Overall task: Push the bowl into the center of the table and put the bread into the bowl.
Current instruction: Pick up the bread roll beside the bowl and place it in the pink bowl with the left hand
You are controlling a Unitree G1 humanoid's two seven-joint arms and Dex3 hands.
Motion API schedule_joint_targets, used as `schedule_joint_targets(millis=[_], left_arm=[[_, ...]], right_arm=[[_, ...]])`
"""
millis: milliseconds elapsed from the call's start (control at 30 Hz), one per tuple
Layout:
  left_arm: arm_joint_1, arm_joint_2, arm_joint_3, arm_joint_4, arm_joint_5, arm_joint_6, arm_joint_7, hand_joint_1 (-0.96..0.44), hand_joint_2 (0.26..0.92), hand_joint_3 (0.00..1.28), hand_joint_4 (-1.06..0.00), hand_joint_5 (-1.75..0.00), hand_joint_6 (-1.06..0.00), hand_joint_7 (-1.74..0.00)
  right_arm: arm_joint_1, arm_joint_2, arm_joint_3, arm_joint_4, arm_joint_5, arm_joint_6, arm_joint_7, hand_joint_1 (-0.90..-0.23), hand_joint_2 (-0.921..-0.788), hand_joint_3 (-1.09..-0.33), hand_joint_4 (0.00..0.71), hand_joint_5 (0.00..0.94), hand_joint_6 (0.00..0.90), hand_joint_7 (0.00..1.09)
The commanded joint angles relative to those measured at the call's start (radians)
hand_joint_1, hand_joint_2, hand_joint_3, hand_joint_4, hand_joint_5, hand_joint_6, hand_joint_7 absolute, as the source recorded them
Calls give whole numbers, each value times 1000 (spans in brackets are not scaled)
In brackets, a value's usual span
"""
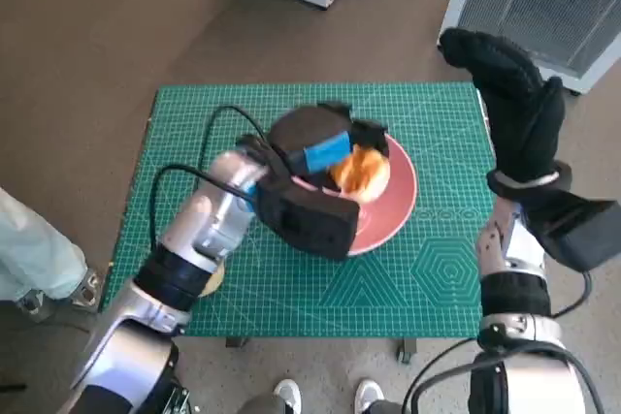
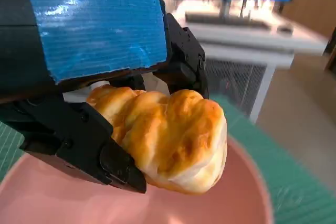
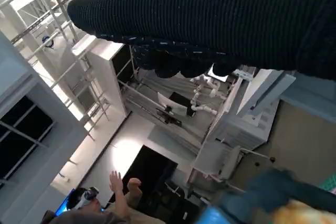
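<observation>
Left hand has the bread gripped right over the pink bowl, mid-table — just lower and let go gently. Right hand is raised off to the right, holding nothing.

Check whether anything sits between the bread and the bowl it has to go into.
Nothing visible does. The left hand holds the bread directly over the pink bowl, and the bowl's inside under it shows bare. The right hand is raised off to the side.
</observation>
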Motion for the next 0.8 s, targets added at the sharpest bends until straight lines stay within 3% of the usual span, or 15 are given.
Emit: schedule_joint_targets(millis=[33,167,200,267,367,500,800], left_arm=[[-22,-14,-18,59,24,-14,17,2,920,81,-693,-1269,-606,-1081],[-18,-21,-8,89,1,-16,-12,1,921,180,-540,-1319,-515,-1281],[-15,-21,-3,94,-11,-18,-25,0,900,179,-472,-1145,-447,-1145],[-8,-19,10,89,-39,-7,-67,1,861,126,-338,-505,-366,-572],[-1,-9,17,46,-59,37,-137,-23,837,68,-169,-165,-302,-207],[10,9,39,-17,-89,67,-199,-104,810,31,-61,-35,-251,-49],[58,87,122,-188,-198,76,-327,-216,792,8,-15,-3,-219,-2]], right_arm=[[34,-4,-4,-10,6,11,-14,-721,-921,-647,212,5,281,82],[40,-3,-4,-17,3,8,-22,-720,-921,-646,213,5,282,80],[41,-3,-4,-18,2,8,-24,-720,-921,-646,213,5,282,80],[42,-2,-4,-21,2,9,-27,-719,-921,-646,213,5,283,80],[44,0,-3,-25,3,12,-30,-719,-921,-646,214,4,284,79],[45,1,-3,-24,0,10,-36,-719,-921,-645,217,5,287,79],[44,4,3,-24,-4,12,-45,-714,-921,-648,219,5,288,76]])
